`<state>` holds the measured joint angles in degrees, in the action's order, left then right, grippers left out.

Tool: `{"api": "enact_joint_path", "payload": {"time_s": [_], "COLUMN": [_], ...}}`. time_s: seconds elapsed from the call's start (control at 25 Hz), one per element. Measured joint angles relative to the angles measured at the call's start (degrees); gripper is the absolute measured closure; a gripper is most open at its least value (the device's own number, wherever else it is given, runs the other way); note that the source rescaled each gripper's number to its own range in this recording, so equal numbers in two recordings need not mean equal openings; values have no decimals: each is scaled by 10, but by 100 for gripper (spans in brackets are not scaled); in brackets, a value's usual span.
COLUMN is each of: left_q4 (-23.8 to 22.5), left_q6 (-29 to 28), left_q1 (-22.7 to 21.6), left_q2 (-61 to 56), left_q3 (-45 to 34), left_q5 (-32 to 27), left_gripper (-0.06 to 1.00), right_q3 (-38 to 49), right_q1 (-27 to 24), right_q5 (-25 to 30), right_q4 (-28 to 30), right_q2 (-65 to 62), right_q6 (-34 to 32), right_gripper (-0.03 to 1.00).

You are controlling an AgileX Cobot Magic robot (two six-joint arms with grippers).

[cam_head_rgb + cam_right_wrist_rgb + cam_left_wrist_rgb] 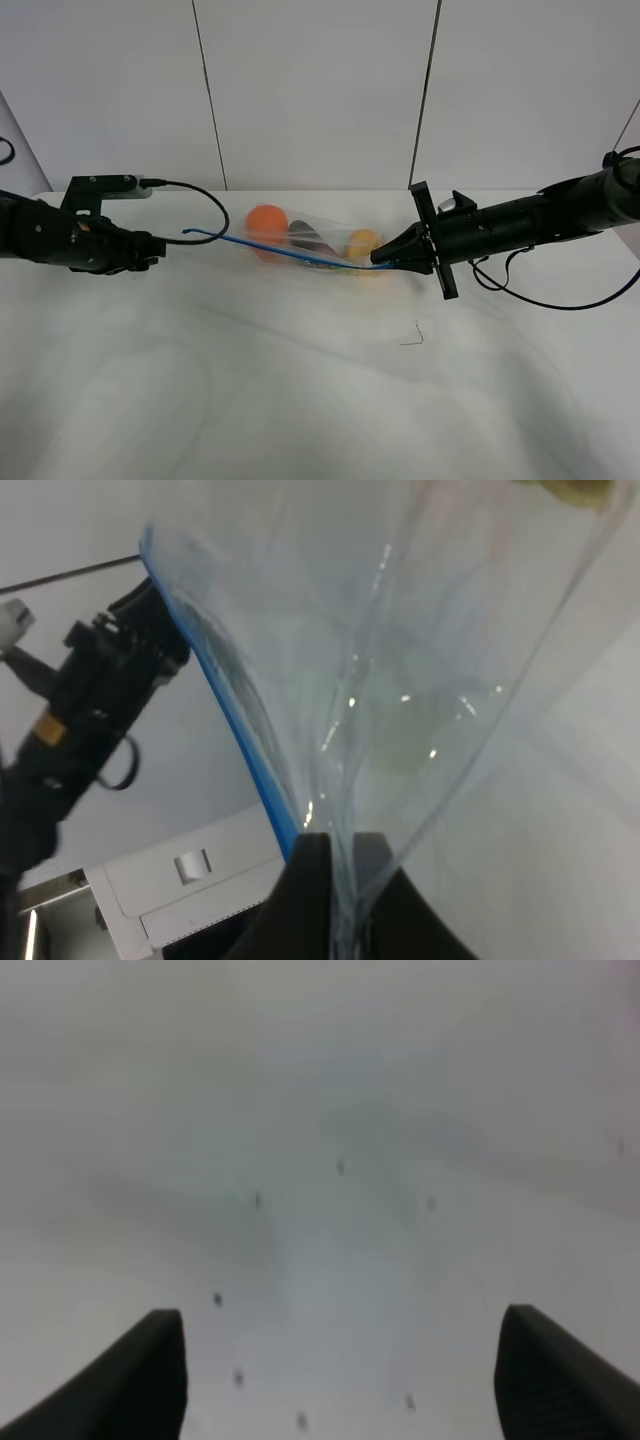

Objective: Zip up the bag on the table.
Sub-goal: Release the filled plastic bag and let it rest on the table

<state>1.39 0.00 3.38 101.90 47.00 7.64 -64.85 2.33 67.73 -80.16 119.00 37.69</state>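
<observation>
The white tabletop (300, 400) carries the bag (310, 240) toward its far side, between both arms. The right hand (380, 263) is pinched tight on the bag's right end at the blue zip strip (262, 246), probably to hold it taut. The left hand (158, 252) gapes wide and empty, just left of the strip's free tip. No writing is legible.

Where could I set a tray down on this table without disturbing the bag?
The table is bare from its front edge to the bag, save one dark mark. Crowded: the far strip, where left hand, bag and right hand line up.
</observation>
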Motion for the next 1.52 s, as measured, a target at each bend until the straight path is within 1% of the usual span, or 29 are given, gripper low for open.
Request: {"api": "enact_joint_path", "payload": {"time_s": [0.04, 0.08, 0.12, 0.24, 0.32, 0.4, 0.52, 0.72, 0.76, 0.88, 0.92, 1.0, 1.04, 1.2, 1.32, 1.52], "left_q4": [0, 0, 0, 0, 0, 0, 0, 0, 0, 0, 0, 0, 0, 0, -3, -20], "left_q6": [0, -3, -7, -28, -33, -34, -35, -37, -37, -38, -38, -37, -37, -32, -30, -23], "left_q1": [0, 0, 0, 0, 0, 0, 0, 0, 0, 0, 0, 0, 0, 0, 0, 0], "left_q2": [-9, -19, -25, -32, -32, -32, -32, -35, -38, -50, -61, -108, -108, -205, -283, -420], "left_q3": [17, 36, 54, 123, 167, 204, 251, 303, 304, 296, 286, 242, 242, 161, 84, -24], "left_q5": [-45, -112, -162, -338, -435, -505, -577, -728, -745, -750, -750, -750, -750, -750, -750, -738], "left_gripper": [-2, -2, -2, -2, -2, -2, -2, -2, -2, -2, -2, -2, -2, -2, -2, -2], "right_q3": [0, 0, 0, 0, 0, 0, 0, 0, 0, 0, 0, 0, 0, 0, 0, 0], "right_q1": [0, 0, 0, 0, 0, 0, 0, 0, 0, 0, 0, 0, 0, 0, 0, 0], "right_q5": [0, 0, 0, 0, 0, 0, 0, 0, 0, 0, 0, 0, 0, 0, 0, 0], "right_q4": [0, 0, 0, 0, 0, 0, 0, 0, 0, 0, 0, 0, 0, 0, 0, 0], "right_q2": [0, 0, 0, 0, 0, 0, 0, 0, 0, 0, 0, 0, 0, 0, 0, 0], "right_q6": [0, 0, 0, 0, 0, 0, 0, 0, 0, 0, 0, 0, 0, 0, 1, 1], "right_gripper": [97, 97, 97, 97, 97, 97, 97, 97, 97, 97, 97, 97, 97, 97, 97, 97]}}
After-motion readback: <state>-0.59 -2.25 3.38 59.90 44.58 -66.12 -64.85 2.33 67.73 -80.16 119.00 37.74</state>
